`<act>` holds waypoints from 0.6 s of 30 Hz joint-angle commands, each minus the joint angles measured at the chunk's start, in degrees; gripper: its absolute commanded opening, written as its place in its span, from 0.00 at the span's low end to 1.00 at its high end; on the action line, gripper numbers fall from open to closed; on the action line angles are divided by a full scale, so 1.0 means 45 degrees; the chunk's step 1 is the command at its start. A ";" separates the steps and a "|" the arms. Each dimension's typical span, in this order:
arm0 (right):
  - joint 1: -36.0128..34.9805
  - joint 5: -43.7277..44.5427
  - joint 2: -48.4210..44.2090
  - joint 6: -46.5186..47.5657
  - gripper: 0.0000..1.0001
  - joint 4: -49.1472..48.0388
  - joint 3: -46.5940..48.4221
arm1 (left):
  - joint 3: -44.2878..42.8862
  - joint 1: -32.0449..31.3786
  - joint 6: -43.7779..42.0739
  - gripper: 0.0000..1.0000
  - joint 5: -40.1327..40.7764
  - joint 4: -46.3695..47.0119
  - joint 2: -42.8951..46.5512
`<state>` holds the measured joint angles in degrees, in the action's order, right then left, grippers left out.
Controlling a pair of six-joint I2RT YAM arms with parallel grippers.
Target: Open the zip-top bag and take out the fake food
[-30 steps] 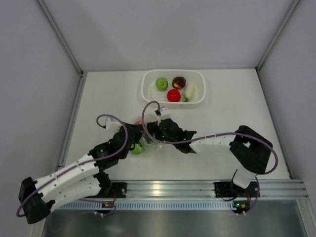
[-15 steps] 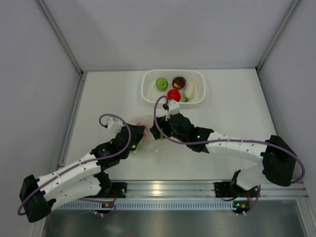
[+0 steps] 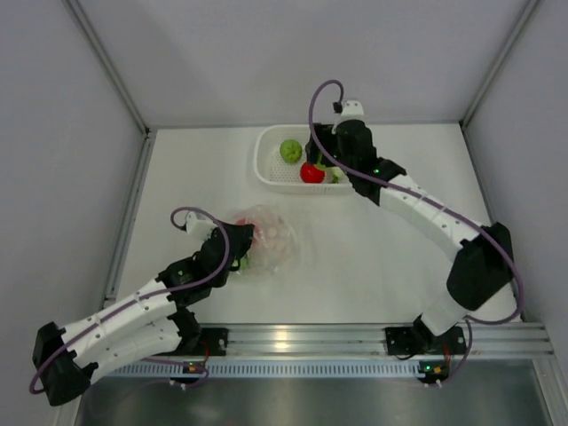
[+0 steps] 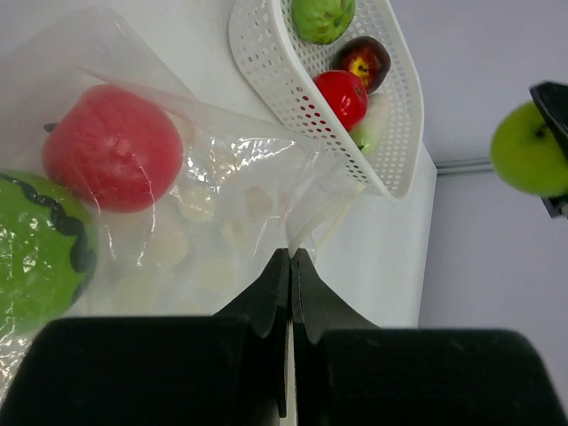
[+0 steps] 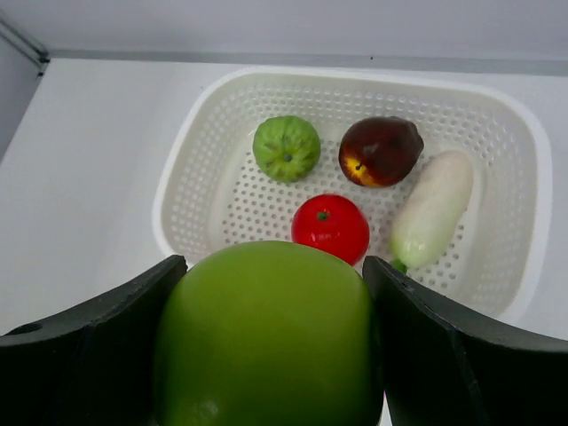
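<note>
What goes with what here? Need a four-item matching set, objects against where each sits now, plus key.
Objects
1. smooth green plastic apple
2. dark maroon plastic fruit
3. matte pinkish-red plastic ball
4. clear crinkly zip-top bag

Places
A. inside the zip-top bag
B. pinched at its edge by the shut left hand
C. lying in the white perforated plastic basket
D. held by the right hand

Pairs: 1-D, 2-C, 3-A, 4-B

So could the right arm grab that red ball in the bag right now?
Probably not yet. The right gripper is full, shut on a green ball above the basket, well away from the bag. The red ball lies inside the plastic, whose edge the left gripper pinches.
</note>
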<state>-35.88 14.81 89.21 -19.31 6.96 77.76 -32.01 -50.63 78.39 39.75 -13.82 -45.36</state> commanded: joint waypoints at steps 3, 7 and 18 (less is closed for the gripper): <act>0.0434 -0.0478 0.3954 0.1400 0.51 0.1886 0.4427 | -0.0288 0.0099 -0.0642 0.00 0.0464 -0.0579 0.0549; 0.0434 -0.1314 0.6168 0.1635 0.53 0.2358 0.6682 | -0.0698 0.0118 -0.1265 0.00 0.0542 -0.0697 0.0823; 0.0141 -0.1592 0.8125 0.1635 0.99 0.2788 0.9008 | -0.1831 0.0138 -0.2166 0.00 0.0425 -0.0717 0.0316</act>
<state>-34.72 7.92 126.63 -12.53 19.73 112.33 -37.50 -50.33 70.65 41.23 -17.76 -43.03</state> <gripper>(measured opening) 0.988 0.018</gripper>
